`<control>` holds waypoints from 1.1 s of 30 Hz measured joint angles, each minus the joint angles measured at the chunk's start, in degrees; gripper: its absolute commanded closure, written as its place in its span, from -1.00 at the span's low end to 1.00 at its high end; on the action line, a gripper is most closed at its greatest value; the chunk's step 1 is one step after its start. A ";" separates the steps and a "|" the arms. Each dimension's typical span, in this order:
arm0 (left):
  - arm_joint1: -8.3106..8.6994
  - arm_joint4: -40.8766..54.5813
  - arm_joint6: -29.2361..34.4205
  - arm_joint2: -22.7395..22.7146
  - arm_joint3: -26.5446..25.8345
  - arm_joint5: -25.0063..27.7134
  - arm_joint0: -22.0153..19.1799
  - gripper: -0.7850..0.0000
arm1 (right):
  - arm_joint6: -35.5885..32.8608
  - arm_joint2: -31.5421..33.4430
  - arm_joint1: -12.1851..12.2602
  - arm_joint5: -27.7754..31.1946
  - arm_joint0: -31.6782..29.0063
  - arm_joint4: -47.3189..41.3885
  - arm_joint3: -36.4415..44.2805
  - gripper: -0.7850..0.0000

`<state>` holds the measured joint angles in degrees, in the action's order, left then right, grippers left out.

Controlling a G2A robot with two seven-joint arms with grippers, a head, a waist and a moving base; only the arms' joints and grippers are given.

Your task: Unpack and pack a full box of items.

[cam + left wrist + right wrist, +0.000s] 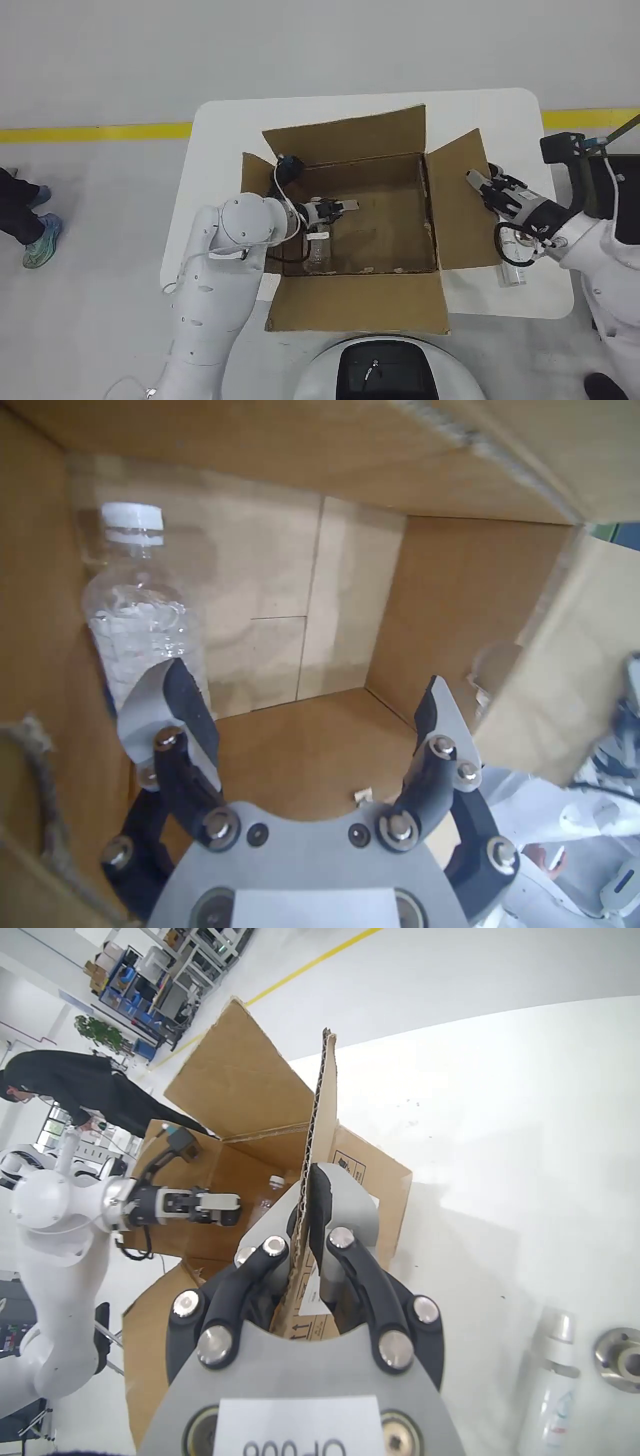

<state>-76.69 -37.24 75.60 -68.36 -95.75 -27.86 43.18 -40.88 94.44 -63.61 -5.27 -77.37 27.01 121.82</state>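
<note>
Cardboard box (350, 300) stands open on the white table (500, 1128), all four flaps folded out, and from where I stand it looks nearly emptied. One clear plastic bottle (140, 615) with a white cap lies inside on the bare floor, hard against a side wall. The left gripper (305, 680) is down in the box with its fingers spread wide and nothing between them, one finger just beside the bottle. The right gripper (307, 1193) is pinching the edge of the right-hand flap (458, 200), holding it back. A white bottle (555, 1378) lies out on the table near that arm. I'd guess unpacking is on its last item, though it could equally be packing just begun; in that case, most of the job remains.
</note>
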 measured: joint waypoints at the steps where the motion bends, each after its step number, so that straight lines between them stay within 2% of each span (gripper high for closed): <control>1: 0.15 -0.66 0.09 -0.08 -1.07 0.28 0.14 -1.00 | 0.63 -0.10 0.06 0.70 -0.18 1.65 -0.84 1.00; 3: 0.47 -2.06 0.54 -0.29 -3.55 0.67 0.53 -1.00 | 2.38 -0.44 0.03 1.74 -0.37 2.94 -2.56 0.98; 4: 0.61 -2.58 0.77 -0.43 -4.51 0.77 0.69 -1.00 | 2.85 -0.47 0.02 2.17 -0.37 2.31 -3.14 0.79; 5: 0.77 -3.16 1.11 -0.62 -5.72 0.84 0.90 -1.00 | 3.18 -0.40 0.05 2.77 -0.35 1.96 -3.69 0.26; 6: 0.88 -3.36 1.38 -0.78 -6.60 0.87 1.06 -1.00 | 3.32 -0.34 0.08 3.13 -0.35 2.05 -3.94 -1.00; 10: 1.23 -3.42 1.85 -1.31 -9.82 1.03 1.64 -1.00 | 4.34 0.61 0.18 3.28 -0.44 2.25 -3.92 -1.00; 15: 1.48 -2.23 1.82 -1.42 -13.58 1.89 1.72 -1.00 | 4.19 5.73 0.58 1.70 -1.89 3.47 -2.09 -1.00; 20: 1.73 -1.73 0.39 -1.65 -15.46 2.99 1.60 -1.00 | -4.78 14.23 1.77 2.53 -5.22 9.17 0.09 -1.00; 21: 1.77 -1.69 0.15 -1.69 -15.64 2.98 1.60 -1.00 | -7.37 15.62 2.06 3.86 -5.94 10.45 0.46 -0.88; 22: 1.80 -1.56 -0.04 -1.73 -15.78 2.96 1.62 -1.00 | -10.00 16.94 2.34 5.30 -6.63 11.69 0.72 -0.35; 23: 1.85 -1.26 -0.25 -1.75 -15.94 3.01 1.62 -1.00 | -13.16 18.57 2.65 6.89 -7.46 12.74 0.92 1.00; 28: 1.91 1.23 -0.86 -1.70 -15.93 3.58 1.46 -1.00 | -23.51 21.38 3.41 11.84 -10.52 11.35 1.20 1.00; 33: 1.92 1.35 -0.87 -1.66 -15.87 3.69 1.42 -1.00 | -24.35 21.37 3.47 12.09 -10.98 10.26 1.02 1.00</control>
<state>-74.77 -35.89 74.73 -70.02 -111.62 -24.18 44.60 -65.24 115.81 -60.14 6.82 -88.35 37.27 122.85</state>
